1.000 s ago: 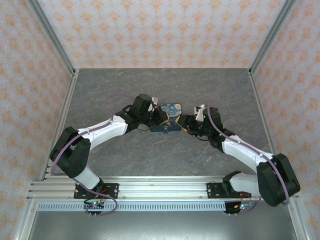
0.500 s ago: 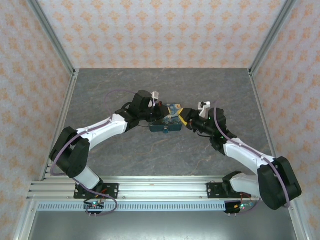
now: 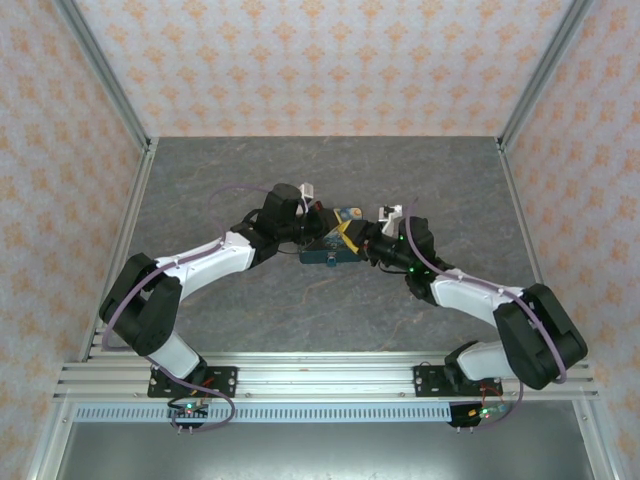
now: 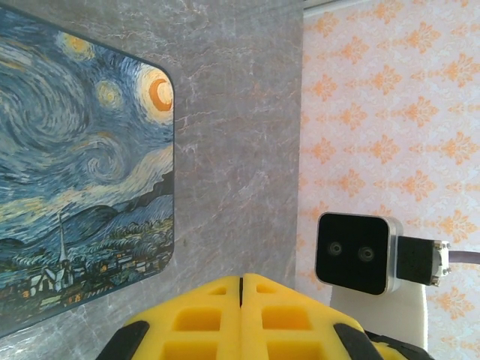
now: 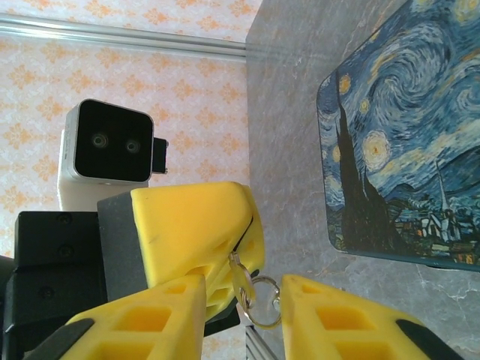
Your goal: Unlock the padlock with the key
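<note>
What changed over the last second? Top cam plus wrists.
The right gripper swung left, in toward the left gripper, and narrowed its jaws. Its fingers now flank the metal ring hanging from the left fingertips, not yet closed on it. Unchanged: left gripper shut and roughly in place, printed box where it was.

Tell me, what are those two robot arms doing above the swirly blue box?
The two arms meet in the middle of the table, right above the starry blue box. The left hand is shut tight, and a small metal ring dangles from its tip, probably the key's ring. The right hand has its fingers open on either side of that ring, not pinching it. It looks like one hand is passing the ring to the other, so the unlocking seems not yet begun.
</note>
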Available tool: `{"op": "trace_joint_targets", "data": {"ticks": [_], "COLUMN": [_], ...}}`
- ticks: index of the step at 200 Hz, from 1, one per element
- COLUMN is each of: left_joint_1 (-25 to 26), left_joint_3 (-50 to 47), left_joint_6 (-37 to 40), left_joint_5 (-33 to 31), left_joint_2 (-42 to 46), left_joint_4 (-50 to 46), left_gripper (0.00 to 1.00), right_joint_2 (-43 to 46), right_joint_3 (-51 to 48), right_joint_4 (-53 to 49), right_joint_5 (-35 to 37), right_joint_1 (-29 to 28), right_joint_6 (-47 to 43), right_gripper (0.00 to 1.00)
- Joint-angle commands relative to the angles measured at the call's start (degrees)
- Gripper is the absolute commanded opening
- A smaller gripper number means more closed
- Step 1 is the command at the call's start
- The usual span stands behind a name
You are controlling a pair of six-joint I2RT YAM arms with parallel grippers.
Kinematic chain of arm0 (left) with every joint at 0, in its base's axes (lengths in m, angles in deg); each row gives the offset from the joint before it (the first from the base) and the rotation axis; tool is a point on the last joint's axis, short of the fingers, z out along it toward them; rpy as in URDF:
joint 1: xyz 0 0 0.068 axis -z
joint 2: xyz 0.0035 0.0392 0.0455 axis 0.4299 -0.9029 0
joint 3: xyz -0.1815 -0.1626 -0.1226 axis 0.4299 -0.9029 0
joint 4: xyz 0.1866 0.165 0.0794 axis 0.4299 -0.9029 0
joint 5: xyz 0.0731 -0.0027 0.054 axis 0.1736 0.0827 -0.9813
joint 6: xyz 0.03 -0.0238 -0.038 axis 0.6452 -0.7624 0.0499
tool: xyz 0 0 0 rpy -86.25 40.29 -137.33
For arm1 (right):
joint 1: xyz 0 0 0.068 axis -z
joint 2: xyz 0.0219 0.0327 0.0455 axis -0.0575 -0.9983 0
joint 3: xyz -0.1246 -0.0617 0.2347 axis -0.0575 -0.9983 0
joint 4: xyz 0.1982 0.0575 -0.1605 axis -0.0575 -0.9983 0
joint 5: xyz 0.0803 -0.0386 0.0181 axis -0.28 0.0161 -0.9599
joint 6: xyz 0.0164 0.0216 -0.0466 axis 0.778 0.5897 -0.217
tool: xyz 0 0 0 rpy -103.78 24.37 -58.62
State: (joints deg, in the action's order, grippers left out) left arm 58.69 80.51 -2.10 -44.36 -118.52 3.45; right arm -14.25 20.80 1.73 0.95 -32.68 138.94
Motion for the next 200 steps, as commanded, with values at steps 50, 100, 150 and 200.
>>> {"op": "trace_joint_targets", "data": {"ticks": [50, 100, 150, 200], "left_joint_1": [-0.2, -0.3, -2.6, -2.9], "left_joint_3": [-0.7, 0.0, 7.2, 14.8], "left_joint_6": [-1.4, -1.6, -1.3, -5.6], "left_joint_5": [-1.2, -1.5, -1.5, 3.7], "left_joint_2": [2.1, 2.2, 4.3, 2.3], "left_joint_4": [2.9, 0.9, -17.1, -32.4], "left_gripper": [0.0, 0.0, 0.61, 0.64], "right_joint_2": [-1.8, -1.4, 5.9, 8.8], "right_joint_3": [2.8, 2.6, 7.7, 10.5], "right_joint_4": [4.7, 3.6, -27.0, -37.9], "right_joint_5": [1.2, 0.6, 5.3, 14.0], "right_joint_1": [-0.5, -0.5, -0.6, -4.1], "right_joint_6": [0.4, -0.8, -23.2, -37.3], "right_gripper": [0.18, 0.0, 0.0, 0.0]}}
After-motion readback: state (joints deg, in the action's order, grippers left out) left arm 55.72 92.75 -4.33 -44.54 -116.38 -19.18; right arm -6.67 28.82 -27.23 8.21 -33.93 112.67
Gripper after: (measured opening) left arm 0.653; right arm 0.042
